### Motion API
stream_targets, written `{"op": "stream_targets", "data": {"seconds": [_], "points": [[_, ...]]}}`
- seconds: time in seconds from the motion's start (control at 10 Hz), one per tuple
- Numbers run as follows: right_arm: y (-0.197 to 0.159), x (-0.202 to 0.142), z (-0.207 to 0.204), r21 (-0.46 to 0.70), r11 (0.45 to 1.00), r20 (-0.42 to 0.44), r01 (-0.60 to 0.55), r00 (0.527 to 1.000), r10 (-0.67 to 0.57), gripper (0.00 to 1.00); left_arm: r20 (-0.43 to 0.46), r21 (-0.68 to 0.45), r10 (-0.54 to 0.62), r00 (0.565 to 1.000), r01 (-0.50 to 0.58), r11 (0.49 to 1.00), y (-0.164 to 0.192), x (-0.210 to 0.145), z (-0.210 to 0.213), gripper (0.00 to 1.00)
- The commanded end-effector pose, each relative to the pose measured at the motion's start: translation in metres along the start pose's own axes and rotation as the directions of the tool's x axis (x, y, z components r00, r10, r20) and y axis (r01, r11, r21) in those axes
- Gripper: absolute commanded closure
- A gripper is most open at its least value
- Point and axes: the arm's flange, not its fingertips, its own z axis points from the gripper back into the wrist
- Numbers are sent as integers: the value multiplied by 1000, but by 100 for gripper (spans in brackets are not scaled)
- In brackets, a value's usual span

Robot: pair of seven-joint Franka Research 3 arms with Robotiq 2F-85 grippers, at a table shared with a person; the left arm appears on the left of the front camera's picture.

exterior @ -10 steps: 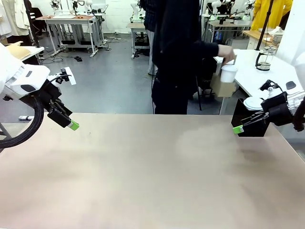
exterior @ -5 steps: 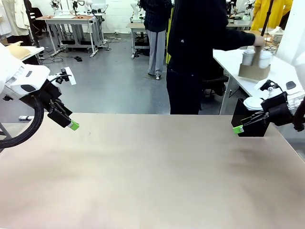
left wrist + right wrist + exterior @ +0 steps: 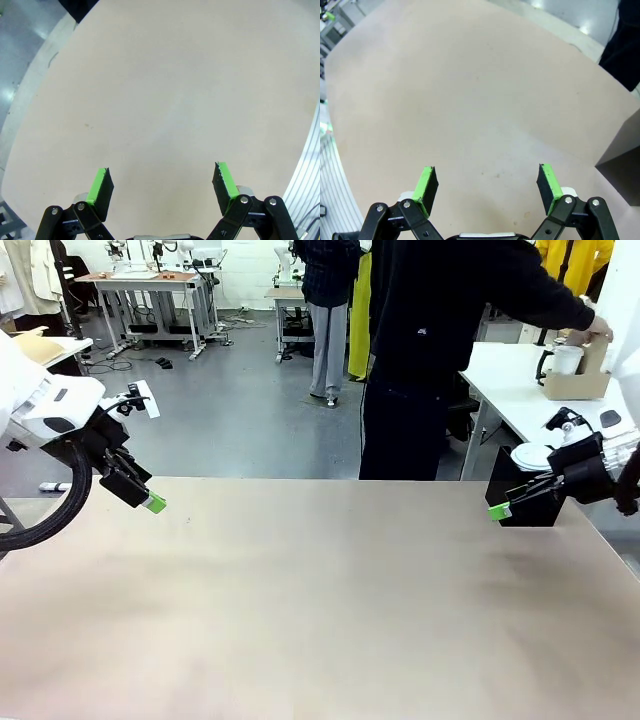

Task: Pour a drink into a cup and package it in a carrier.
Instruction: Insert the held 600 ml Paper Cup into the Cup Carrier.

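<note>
The tan carrier (image 3: 577, 381) sits on a white side table (image 3: 510, 390) at the far right, with the person's hand (image 3: 598, 328) on its handle panel. A white cup (image 3: 567, 358) stands in it. Just left of the carrier a jug's dark handle (image 3: 541, 364) peeks out; the drink is hidden. My left gripper (image 3: 150, 502) hangs open over the left side of the brown table (image 3: 320, 610), nothing between its fingers (image 3: 162, 182). My right gripper (image 3: 498, 510) hangs open at the right, beside the black box, also holding nothing (image 3: 487, 185).
A black box (image 3: 525, 498) stands at the table's far right edge, a white round lid or cup top (image 3: 530, 455) above it; its corner shows in the right wrist view (image 3: 625, 160). The person (image 3: 440, 360) stands at the far side, leaning right.
The person has stepped right and carried the carrier with the cup from in front of the body onto the white side table. Neither arm has moved.
</note>
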Motion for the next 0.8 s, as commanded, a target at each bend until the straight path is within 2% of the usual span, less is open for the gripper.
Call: {"op": "stream_targets", "data": {"seconds": [0.0,0.7], "points": [[1,1,0,0,1000,4,6,1000,-6,0,9,-12,13,1000,-13,1000,0,1,0,0],[1,1,0,0,1000,4,6,1000,-6,0,9,-12,13,1000,-13,1000,0,1,0,0]]}}
